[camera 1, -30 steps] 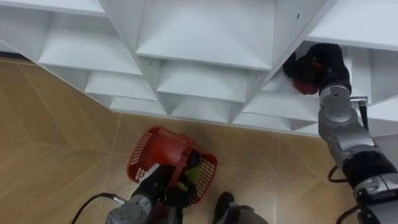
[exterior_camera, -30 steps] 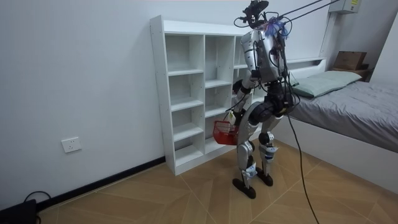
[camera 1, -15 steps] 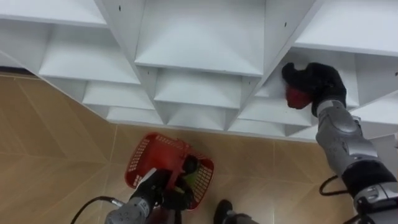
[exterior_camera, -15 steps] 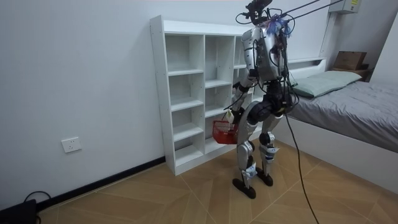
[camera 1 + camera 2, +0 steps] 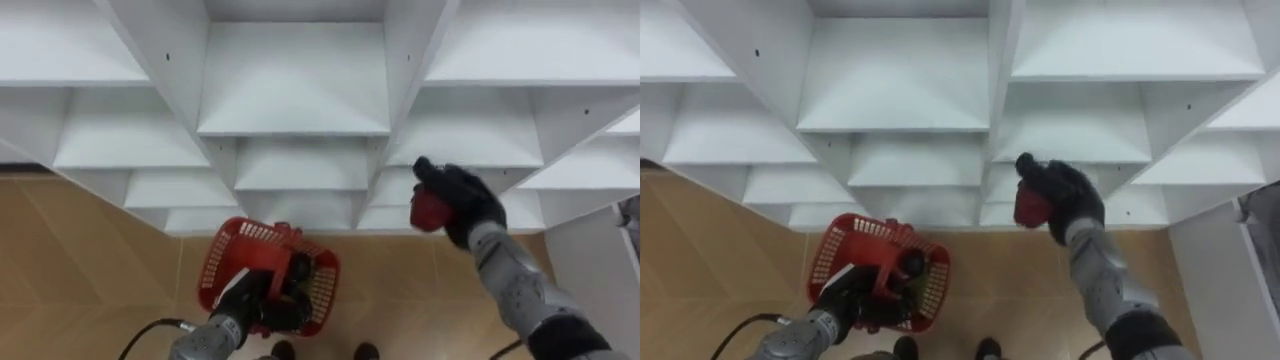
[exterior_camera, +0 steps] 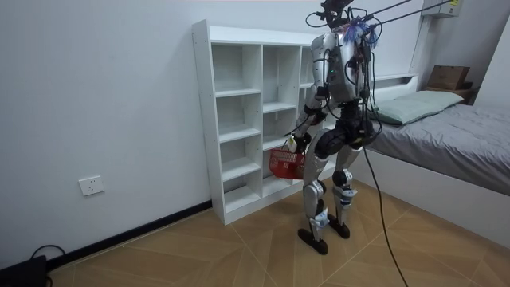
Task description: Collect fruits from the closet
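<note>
Red fruit (image 5: 428, 213) sits in the right hand (image 5: 468, 200), fingers curled round it, held in the air in front of the white closet's (image 5: 294, 95) lower shelves, off to the right of the red basket (image 5: 228, 252). Left hand (image 5: 265, 300) is closed round the basket's handle, with the basket hanging over the wood floor (image 5: 80, 260); contents too dark to tell. Robot stands upright facing the closet, bed (image 6: 454, 131) on the room view's right.

No legible text, just a yellow label on the wall box, too small to read, white closet (image 5: 293, 95), red basket (image 5: 228, 262) both unmarked
</note>
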